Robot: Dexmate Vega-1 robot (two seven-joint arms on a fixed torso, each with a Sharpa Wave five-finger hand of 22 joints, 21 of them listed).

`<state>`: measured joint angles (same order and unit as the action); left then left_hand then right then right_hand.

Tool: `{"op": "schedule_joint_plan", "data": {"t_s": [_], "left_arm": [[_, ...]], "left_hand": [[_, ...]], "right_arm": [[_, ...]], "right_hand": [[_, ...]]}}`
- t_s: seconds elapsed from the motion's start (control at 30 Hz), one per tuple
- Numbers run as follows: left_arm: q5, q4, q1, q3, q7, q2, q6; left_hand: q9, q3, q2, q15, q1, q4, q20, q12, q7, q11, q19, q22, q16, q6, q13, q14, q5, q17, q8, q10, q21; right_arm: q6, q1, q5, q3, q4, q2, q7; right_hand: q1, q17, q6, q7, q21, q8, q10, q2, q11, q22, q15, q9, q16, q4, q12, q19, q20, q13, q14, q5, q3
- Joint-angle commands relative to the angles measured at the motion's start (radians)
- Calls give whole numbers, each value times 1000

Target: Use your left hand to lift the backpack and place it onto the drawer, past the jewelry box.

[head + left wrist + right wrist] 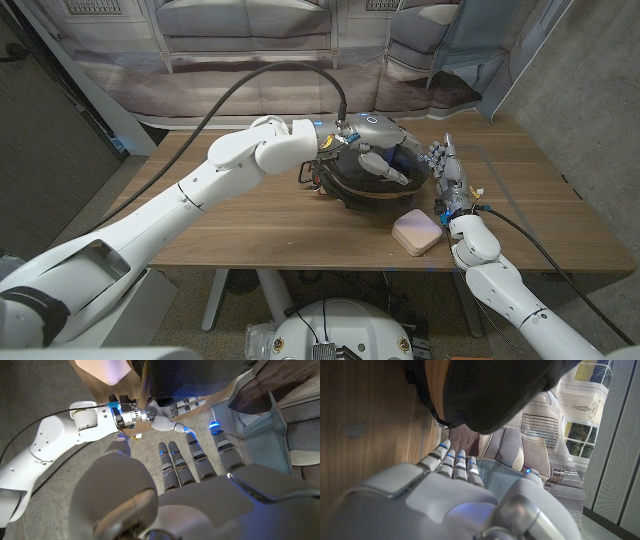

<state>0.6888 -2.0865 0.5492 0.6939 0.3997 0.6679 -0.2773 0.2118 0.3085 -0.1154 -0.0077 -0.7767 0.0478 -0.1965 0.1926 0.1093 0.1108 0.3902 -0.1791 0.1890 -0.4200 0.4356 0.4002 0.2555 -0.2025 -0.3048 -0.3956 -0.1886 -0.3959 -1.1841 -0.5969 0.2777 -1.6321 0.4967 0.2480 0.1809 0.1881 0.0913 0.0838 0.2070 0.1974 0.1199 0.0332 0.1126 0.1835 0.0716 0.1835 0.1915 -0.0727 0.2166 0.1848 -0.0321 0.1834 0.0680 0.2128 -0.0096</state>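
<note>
The left hand [375,140] reached over the backpack [372,183] with fingers spread, gripping nothing (right hand [446,172] stood open beside it).

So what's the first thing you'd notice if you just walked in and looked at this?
The big white left arm stretching across the wooden table, its hand over a dark backpack in the middle. Next, the small pink jewelry box lying near the table's front edge, just in front of the backpack. The right hand stands beside the backpack, fingers apart, holding nothing.
</note>
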Motion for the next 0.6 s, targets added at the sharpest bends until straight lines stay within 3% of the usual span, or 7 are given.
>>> {"op": "schedule_joint_plan", "data": {"t_s": [0.03, 0.27, 0.4, 0.6], "left_arm": [[6, -27, 12, -26, -31, -5, 22], [13, -25, 21, -29, -64, -5, 18], [-2, -17, 27, -34, -81, -5, 9], [-24, -7, 36, -45, -113, -10, 4]], "left_hand": [[1, 4, 5, -4, 0, 3, -1, 5, 2, 2, -1, -6, 8, -4, 0, 4, 9, -4, -1, -5, -6], [1, 5, 8, -6, -2, 2, -1, 5, 1, 1, -2, -6, 6, -4, -2, -2, 13, -4, 1, -4, -7], [1, 5, 13, -8, -2, 4, -9, -12, -4, -14, -20, -6, -7, 13, -14, -56, 26, -3, 13, 62, -5], [4, -5, 38, -14, 40, 35, -18, -10, -5, -13, -60, -7, -11, 53, -32, -139, 39, -5, 38, 119, 0]], "right_arm": [[-4, -3, -1, -3, 0, -1, -2], [-7, 0, -4, -4, 4, 0, -10], [-4, 0, -6, -5, 4, 3, -11], [-1, -1, -8, -7, 0, 7, -12]], "right_hand": [[7, 4, 6, 1, 1, 1, 10, 8, -1, 4, -5, 4, 2, -3, 8, 7, -3, 6, 8, 2, -9], [7, 4, 8, 1, 1, 1, 10, 8, -1, 4, -5, 4, 3, -3, 7, 8, -2, 6, 9, 2, -10], [7, 4, 8, 0, 1, 1, 10, 8, -1, 4, -5, 4, 3, -3, 7, 8, -1, 6, 11, 2, -10], [7, 4, 8, 0, 0, 1, 11, 9, -1, 4, -4, 4, 3, -3, 7, 8, -1, 6, 11, 3, -10]]}}
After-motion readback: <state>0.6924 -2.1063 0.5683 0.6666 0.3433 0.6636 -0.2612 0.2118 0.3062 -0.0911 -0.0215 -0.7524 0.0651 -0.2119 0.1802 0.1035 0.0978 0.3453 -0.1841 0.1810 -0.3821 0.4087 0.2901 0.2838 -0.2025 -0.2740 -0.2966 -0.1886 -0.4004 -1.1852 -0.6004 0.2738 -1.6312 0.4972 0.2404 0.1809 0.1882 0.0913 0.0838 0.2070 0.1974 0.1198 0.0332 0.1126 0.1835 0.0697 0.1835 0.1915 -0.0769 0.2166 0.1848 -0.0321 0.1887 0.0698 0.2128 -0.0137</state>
